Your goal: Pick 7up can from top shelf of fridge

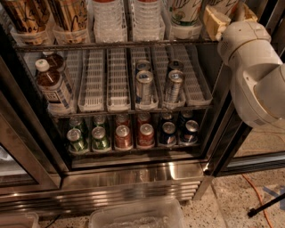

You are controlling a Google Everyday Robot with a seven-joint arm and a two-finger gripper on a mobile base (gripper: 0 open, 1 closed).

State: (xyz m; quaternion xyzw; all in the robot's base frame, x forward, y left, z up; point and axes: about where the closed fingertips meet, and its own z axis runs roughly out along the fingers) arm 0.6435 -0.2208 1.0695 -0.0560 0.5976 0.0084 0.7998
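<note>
The fridge (133, 176) stands open in front of me, with wire racks and a ribbed steel base. On the top shelf (111, 44), at the upper edge of the view, the 7up can (185, 11) shows as a white can with green lettering; its top is cut off. My gripper (219, 21) is at the right end of the top shelf, with a finger on either side of a 7up can. The white arm (256, 80) runs down the right side.
The top shelf also holds brown patterned cans (26, 15) and clear bottles (107, 18). The middle rack has white slotted lanes, blue-silver cans (144, 87) and brown bottles (51, 84). Small green and red cans (100, 138) stand below. A clear bin (138, 216) lies on the floor.
</note>
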